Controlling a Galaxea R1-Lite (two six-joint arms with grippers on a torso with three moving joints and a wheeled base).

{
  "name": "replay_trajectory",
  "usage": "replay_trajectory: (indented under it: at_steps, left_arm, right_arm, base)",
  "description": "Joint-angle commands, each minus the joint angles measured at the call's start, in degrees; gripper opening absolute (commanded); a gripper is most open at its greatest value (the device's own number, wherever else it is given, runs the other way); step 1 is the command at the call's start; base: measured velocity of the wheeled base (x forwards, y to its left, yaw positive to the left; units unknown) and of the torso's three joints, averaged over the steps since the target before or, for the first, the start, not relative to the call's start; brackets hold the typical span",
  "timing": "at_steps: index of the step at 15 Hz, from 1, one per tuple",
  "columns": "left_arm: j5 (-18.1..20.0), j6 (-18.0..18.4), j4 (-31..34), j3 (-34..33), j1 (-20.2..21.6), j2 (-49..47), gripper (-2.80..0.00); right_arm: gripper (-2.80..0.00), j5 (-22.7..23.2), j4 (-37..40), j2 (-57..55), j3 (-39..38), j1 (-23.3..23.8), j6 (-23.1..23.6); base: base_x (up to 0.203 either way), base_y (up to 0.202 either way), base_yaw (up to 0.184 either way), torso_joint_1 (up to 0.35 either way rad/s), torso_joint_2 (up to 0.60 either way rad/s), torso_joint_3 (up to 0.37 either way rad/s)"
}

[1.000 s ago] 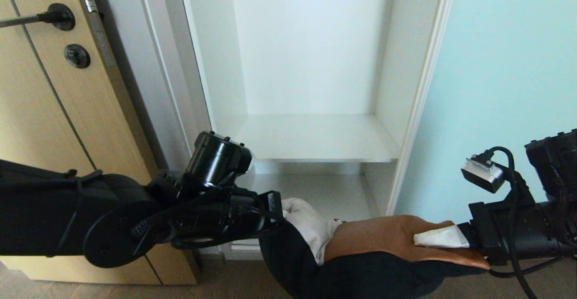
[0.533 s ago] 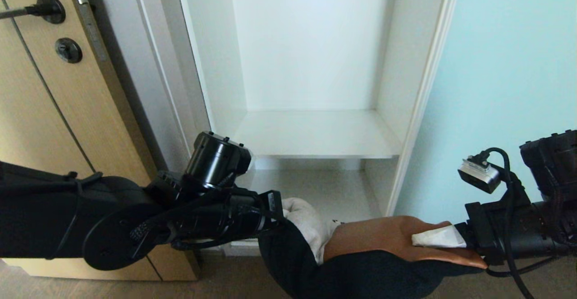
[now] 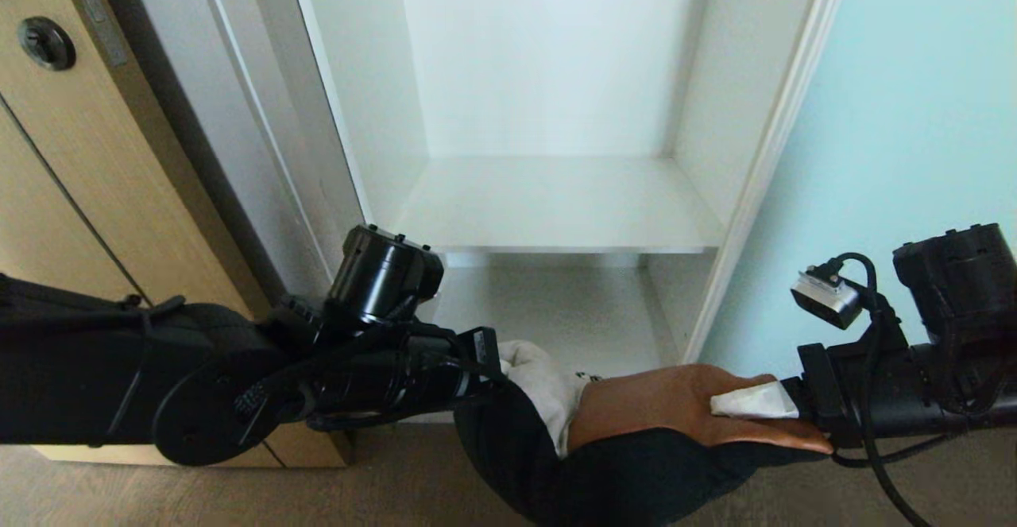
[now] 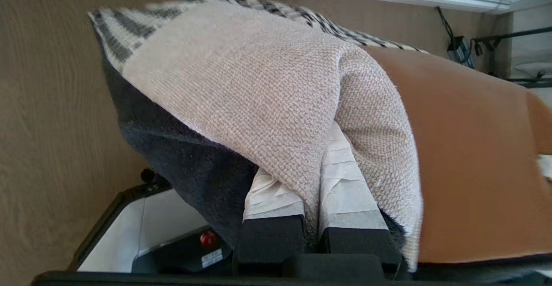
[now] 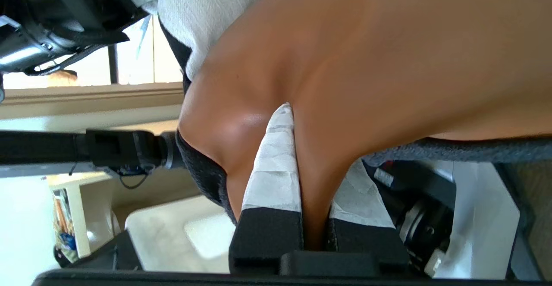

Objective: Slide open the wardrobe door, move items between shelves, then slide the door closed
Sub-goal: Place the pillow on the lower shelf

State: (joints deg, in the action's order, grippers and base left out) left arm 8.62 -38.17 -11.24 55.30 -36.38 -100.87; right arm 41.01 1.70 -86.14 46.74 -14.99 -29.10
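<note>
Two claws grip the cushion (image 3: 636, 424) low before the open wardrobe: the left claw (image 4: 308, 199) pinches its cream end, the right claw (image 5: 308, 191) its rust end. Beyond stand white shelves (image 3: 556, 209), the aqua sliding wardrobe door (image 3: 914, 129) rightward, a tan wooden door (image 3: 71, 153) leftward.

The soft patchwork cushion (image 3: 636, 432), with a cream woven panel, a rust-orange panel, a black-and-white checked strip and a dark back, hangs in the air low in front of the white wardrobe. It sags in the middle. Its cream end is pinched in the left hand (image 4: 308, 217) and its orange end in the right hand (image 5: 312, 204).

The tall frosted pale blue glass sliding door (image 3: 914, 129) stands slid to the right.

The flat white shelf board (image 3: 548, 205) is bare. A lower white shelf (image 3: 556, 304) lies under it.
</note>
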Motion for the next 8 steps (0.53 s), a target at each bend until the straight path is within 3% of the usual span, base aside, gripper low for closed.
replay_trajectory:
  at_steps: [1, 8]
  left_arm:
    - [0.07, -0.24, -0.1, 1.32, 0.07, -1.16, -2.8]
    - [0.3, -0.24, -0.27, 3.19, 1.27, -4.48, -2.8]
  right_arm:
    - [-2.8, 0.18, -1.27, -2.79, 0.3, -0.03, -0.25]
    - [-2.8, -0.14, -6.1, -8.24, 1.48, 0.93, -0.26]
  base:
    - [0.0, 0.0, 0.0, 0.002, 0.0, -0.202]
    - [0.0, 0.0, 0.0, 0.004, 0.0, -0.198]
